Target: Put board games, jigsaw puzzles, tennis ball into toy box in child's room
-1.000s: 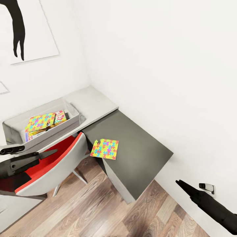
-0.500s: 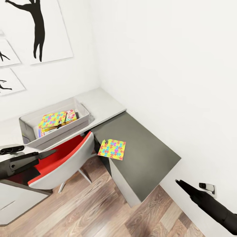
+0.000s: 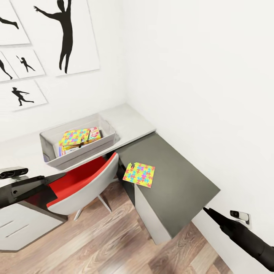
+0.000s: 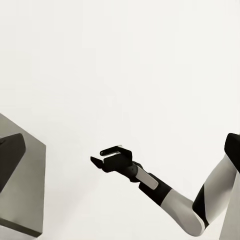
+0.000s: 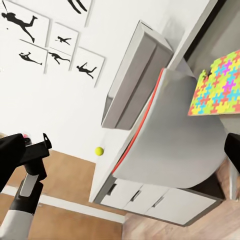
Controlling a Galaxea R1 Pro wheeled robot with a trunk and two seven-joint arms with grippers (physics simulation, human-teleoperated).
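Now we see our left gripper (image 3: pixel 57 177), jaw state unclear, over the red chair (image 3: pixel 82 182). Right of it, the translucent grey toy box (image 3: pixel 110 131) holds toys on the pale desk (image 3: pixel 133 121); a multicoloured jigsaw square (image 3: pixel 139 174) lies on the dark lower section, and our right gripper (image 3: pixel 207 210) looks open.

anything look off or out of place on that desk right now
One jigsaw puzzle lies skewed on the lower dark section of the table, its corner poking past the edge nearest the red chair, instead of in the toy box. A tennis ball also sits loose on the pale top.
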